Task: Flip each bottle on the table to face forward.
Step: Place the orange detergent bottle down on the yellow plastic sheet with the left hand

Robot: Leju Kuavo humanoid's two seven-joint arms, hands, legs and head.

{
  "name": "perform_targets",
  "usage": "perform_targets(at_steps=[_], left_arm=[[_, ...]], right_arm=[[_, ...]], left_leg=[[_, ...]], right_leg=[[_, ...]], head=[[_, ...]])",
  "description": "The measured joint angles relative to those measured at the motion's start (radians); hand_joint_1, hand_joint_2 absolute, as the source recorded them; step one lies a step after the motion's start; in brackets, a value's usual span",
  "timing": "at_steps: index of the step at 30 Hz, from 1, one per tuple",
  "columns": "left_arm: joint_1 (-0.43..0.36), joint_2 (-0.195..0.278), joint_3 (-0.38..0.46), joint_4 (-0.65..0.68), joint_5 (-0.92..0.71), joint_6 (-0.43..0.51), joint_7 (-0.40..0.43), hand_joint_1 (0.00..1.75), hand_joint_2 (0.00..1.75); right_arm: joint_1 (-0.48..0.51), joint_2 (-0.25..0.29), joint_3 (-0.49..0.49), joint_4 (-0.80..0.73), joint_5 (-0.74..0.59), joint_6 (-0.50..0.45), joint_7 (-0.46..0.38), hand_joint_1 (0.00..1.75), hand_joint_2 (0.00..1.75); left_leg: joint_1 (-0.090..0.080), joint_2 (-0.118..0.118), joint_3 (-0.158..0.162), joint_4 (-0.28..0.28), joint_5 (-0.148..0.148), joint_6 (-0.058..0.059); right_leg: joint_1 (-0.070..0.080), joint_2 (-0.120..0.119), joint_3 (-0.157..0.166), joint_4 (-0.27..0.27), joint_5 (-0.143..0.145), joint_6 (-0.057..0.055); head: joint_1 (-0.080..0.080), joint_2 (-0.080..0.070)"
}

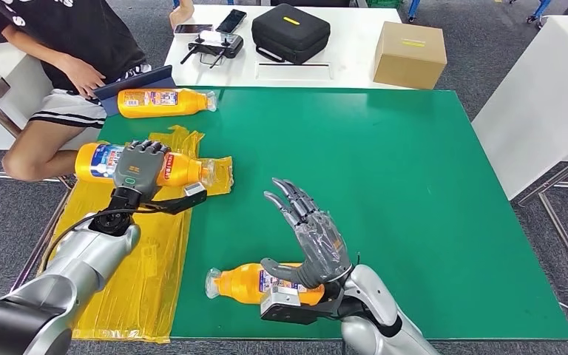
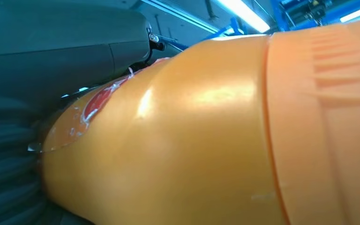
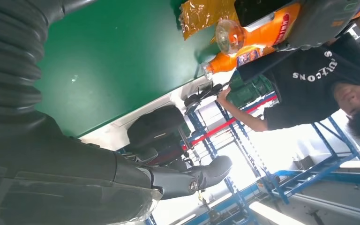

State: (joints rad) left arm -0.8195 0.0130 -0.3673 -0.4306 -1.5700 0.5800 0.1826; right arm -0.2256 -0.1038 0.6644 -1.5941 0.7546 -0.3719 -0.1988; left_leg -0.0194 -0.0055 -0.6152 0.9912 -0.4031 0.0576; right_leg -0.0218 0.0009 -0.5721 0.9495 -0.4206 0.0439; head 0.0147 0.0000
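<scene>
Two orange bottles on the green table (image 1: 414,185), a third held above it, all on their sides, long axes running roughly left-right.

Left hand (image 1: 142,166) is on the middle bottle (image 1: 181,169), palm down over its label section, fingers draped over the far side. Looks like a grip, judging from the left wrist view, where the bottle's body sits tight against the hand. This bottle is held above the yellow plastic sheet (image 1: 140,281), cap pointing right towards the table's centre, base towards the left edge.

Right hand (image 1: 318,244) holds nothing: fingers apart and pointing up and away, palm raised. It hovers above the near bottle (image 1: 248,282), which lies close to the front edge, cap to the left. The bottle's right end is hidden under the wrist; can't tell if there's contact.

Far bottle (image 1: 164,102) sits at the back-left corner, cap to the right, well apart from both hands and just beside a seated person (image 1: 66,52).

Key relation: the middle bottle's axis runs across the left palm, so rolling about that axis should turn its face. My read: flip in progress on the middle one; the right hand is better placed for the near one.
</scene>
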Motion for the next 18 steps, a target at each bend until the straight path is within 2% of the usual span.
perform_targets(at_steps=[2,10,18], left_arm=[[-0.003,-0.001,-0.010,0.019,0.009,-0.010,0.000,0.00,1.75],[-0.007,-0.011,-0.008,0.068,0.082,-0.059,0.003,0.00,1.75],[0.016,-0.050,0.083,0.088,0.219,-0.065,-0.073,0.00,1.75]], right_arm=[[-0.001,-0.002,0.005,0.000,-0.001,0.002,-0.001,0.00,1.75],[-0.018,-0.014,0.030,0.007,0.026,0.090,0.041,0.00,1.75],[-0.019,-0.033,0.046,0.007,-0.006,0.170,0.061,0.00,1.75]], left_leg=[[0.000,0.000,0.000,0.000,0.000,0.000],[0.000,-0.001,0.000,0.000,0.000,0.000],[0.000,-0.001,0.000,0.000,0.000,0.000]], right_leg=[[0.000,0.000,0.000,0.000,0.000,0.000],[0.000,0.000,0.000,0.000,0.000,0.000],[0.000,0.000,0.000,0.000,0.000,0.000]], head=[[0.000,0.000],[0.000,0.000],[0.000,0.000]])
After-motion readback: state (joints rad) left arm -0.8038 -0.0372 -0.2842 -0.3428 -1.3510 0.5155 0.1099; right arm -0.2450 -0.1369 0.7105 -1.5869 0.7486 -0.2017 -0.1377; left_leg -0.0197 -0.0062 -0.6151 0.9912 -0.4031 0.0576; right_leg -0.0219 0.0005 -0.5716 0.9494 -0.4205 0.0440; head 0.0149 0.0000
